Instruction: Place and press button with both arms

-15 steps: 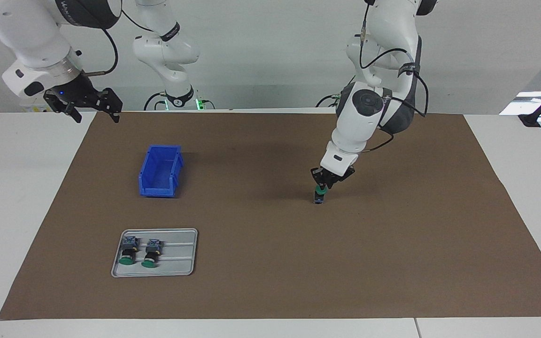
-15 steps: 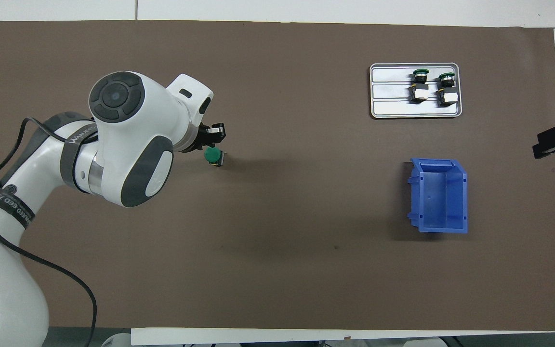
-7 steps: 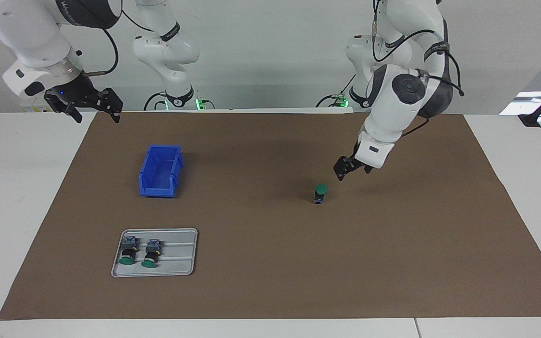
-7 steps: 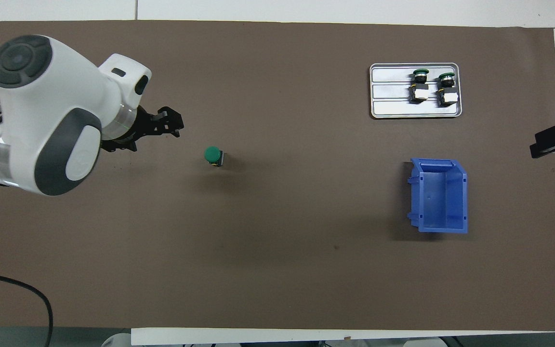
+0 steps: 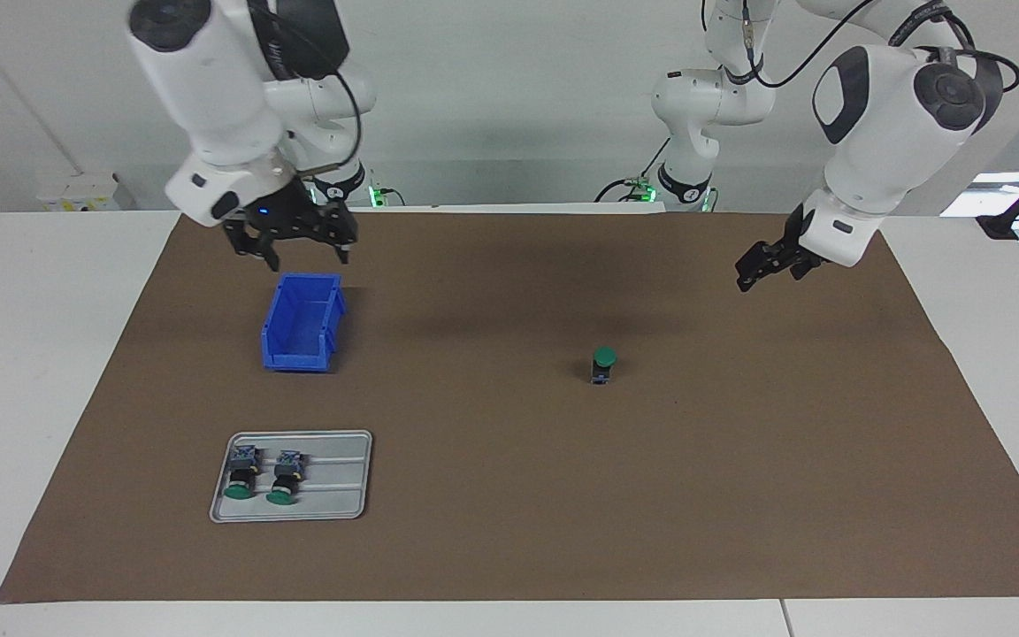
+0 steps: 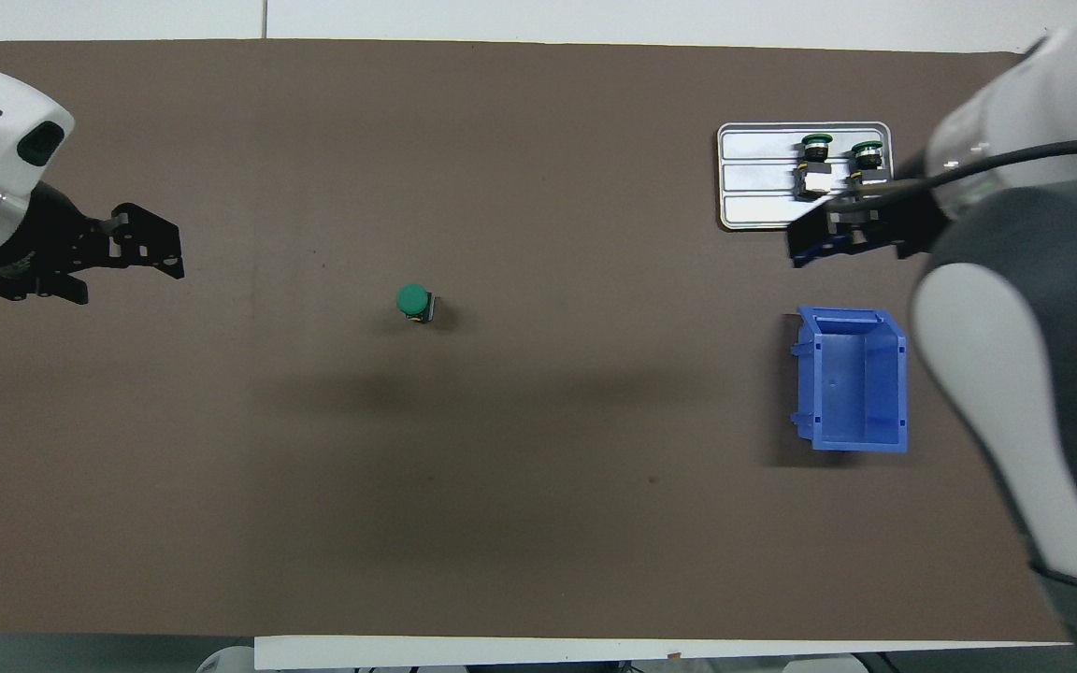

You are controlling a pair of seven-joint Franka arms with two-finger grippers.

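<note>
My left gripper hangs with its fingers apart and empty, raised over the brown mat toward my own end of the table; the button stands upright on the mat well clear of it, toward the table's middle, green cap up. My right gripper is also spread and empty, in the air just past the tray-side rim of the blue bin. I judge placing is done and pressing is next: I should come straight down on the centre of the cap, since the narrow black body on its small terminal block would tip under a slanted push. The cap looks smooth and domed, though I cannot be sure. Two more buttons lie on their sides in the ribbed metal tray
</note>
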